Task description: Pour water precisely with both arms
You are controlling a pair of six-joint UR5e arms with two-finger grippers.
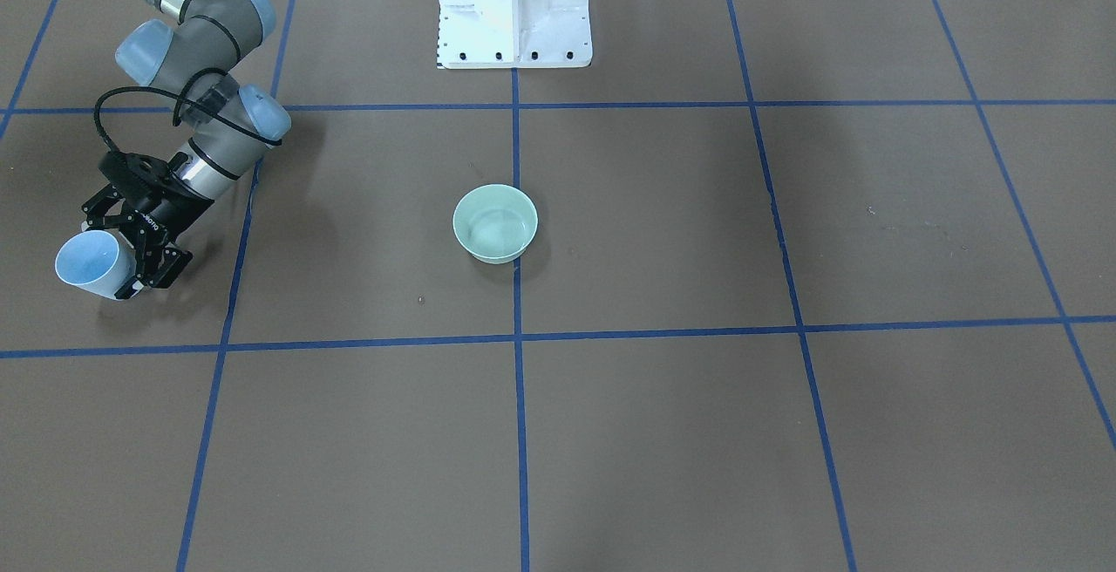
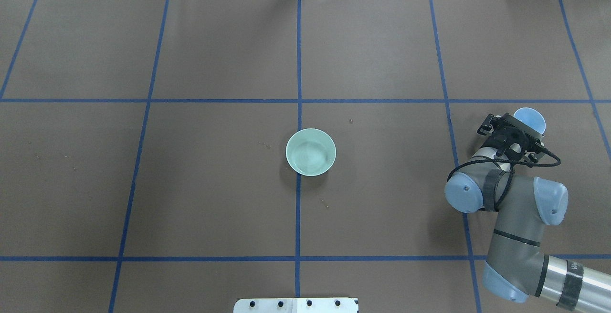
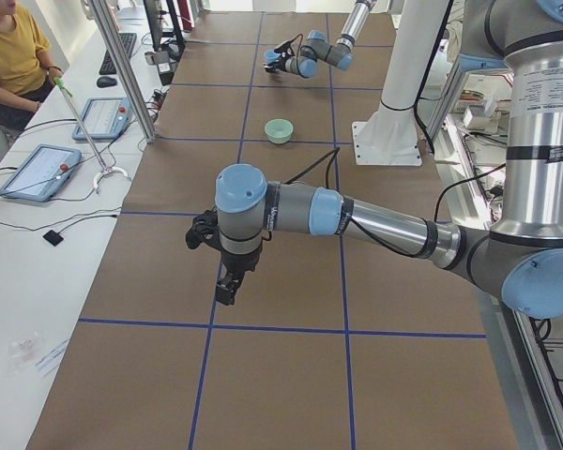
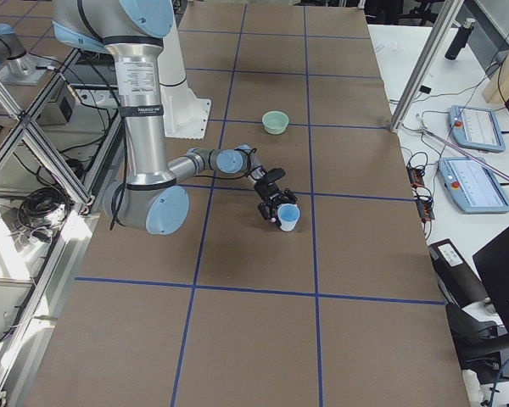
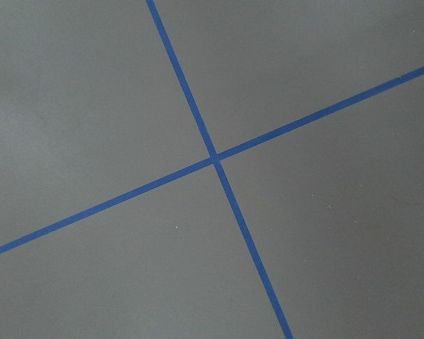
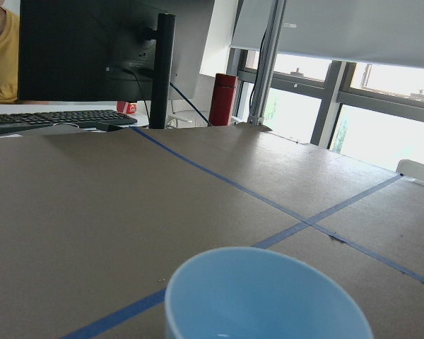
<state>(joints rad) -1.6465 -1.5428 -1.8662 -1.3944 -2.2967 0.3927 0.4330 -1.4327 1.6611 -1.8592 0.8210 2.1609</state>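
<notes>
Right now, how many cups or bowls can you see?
2. A pale green bowl stands at the middle of the table; a light blue cup is between the open jaws of the right gripper. None seems hidden.

UR5e pair at work: the right arm (image 2: 518,217) enters the overhead view from 4 o'clock, wrist bent toward 12, right gripper (image 2: 518,130) open around a blue cup (image 2: 531,117). The left arm (image 3: 357,217) extends level, left gripper (image 3: 227,289) hanging toward 6 o'clock, its jaws open.
</notes>
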